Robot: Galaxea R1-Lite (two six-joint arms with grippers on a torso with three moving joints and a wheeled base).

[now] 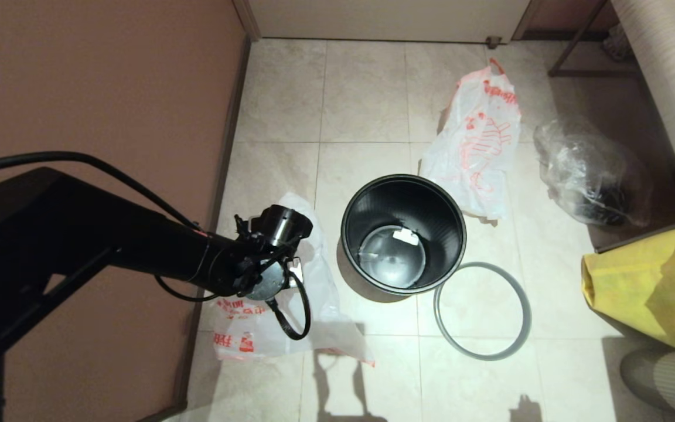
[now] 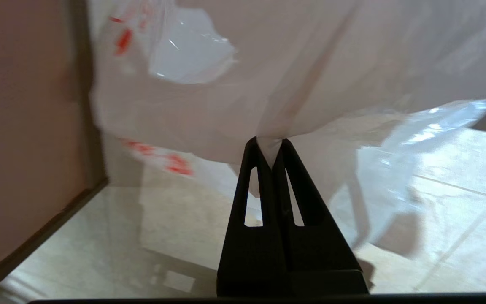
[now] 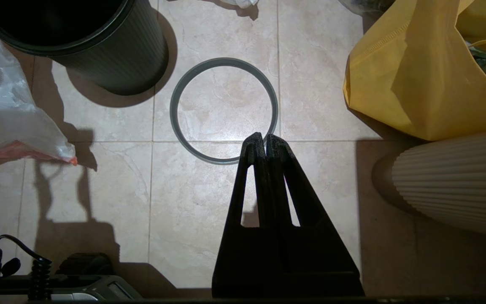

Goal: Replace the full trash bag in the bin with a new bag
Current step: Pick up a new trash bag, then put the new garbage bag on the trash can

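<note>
A fold of the new bag (image 2: 243, 84) is pinched between the closed fingers of the left gripper (image 2: 271, 145), left of the bin (image 1: 403, 233). The full trash bag (image 1: 478, 146) lies beyond the bin, to its far right. The right gripper (image 3: 264, 141) is held clenched, grasping nothing, above the grey ring (image 3: 224, 110).

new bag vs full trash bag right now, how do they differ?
1. The new bag lies limp beside the wall, left of the bin; the full trash bag bulges, behind the bin to its right.
2. The left hand is shut on a fold of the new bag; nothing holds the full trash bag.

Both are thin translucent white plastic with red-orange print. The right hand is shut above the grey ring.
</note>
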